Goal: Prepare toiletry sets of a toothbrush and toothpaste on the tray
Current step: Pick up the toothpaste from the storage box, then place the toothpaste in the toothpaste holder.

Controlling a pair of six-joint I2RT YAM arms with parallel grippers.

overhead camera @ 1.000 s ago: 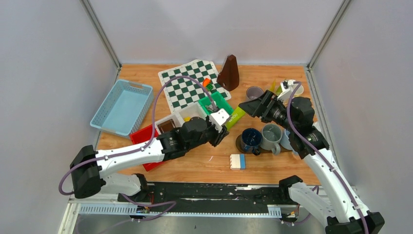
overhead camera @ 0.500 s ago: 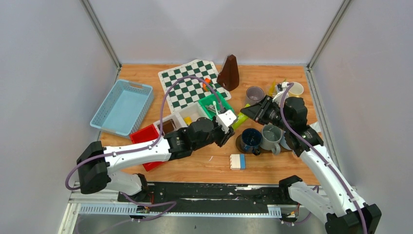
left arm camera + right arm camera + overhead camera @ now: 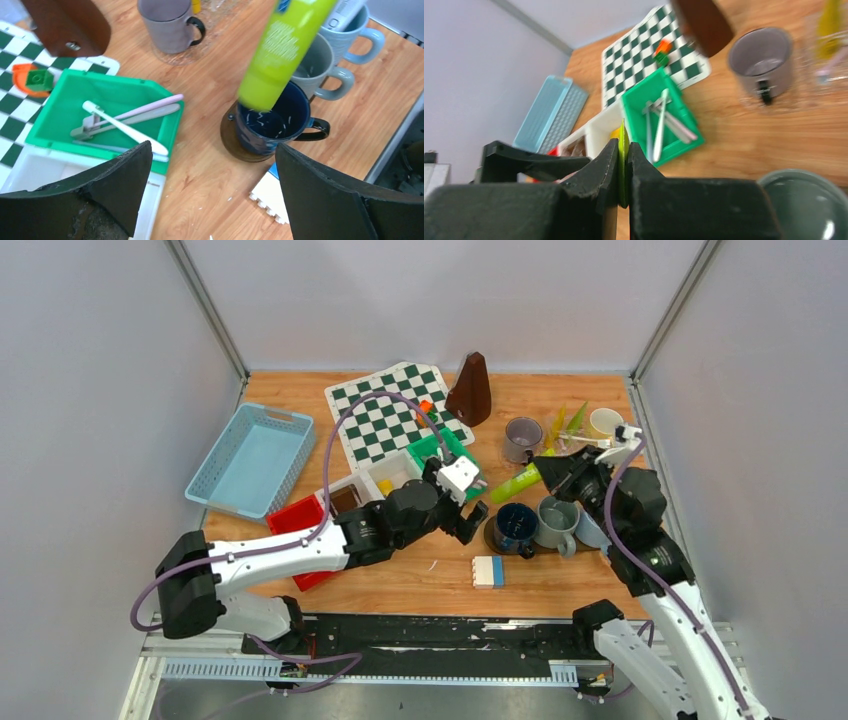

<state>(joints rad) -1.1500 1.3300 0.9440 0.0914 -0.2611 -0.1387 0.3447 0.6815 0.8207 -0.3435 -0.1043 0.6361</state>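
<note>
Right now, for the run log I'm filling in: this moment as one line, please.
left gripper: open, empty | right gripper: shut on green tube | green tube: airborne, near dark blue mug, not inside

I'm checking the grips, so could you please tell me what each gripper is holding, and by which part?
The right gripper is shut on the green tube, pinching its thin flat end. The left gripper is open and holds nothing.
</note>
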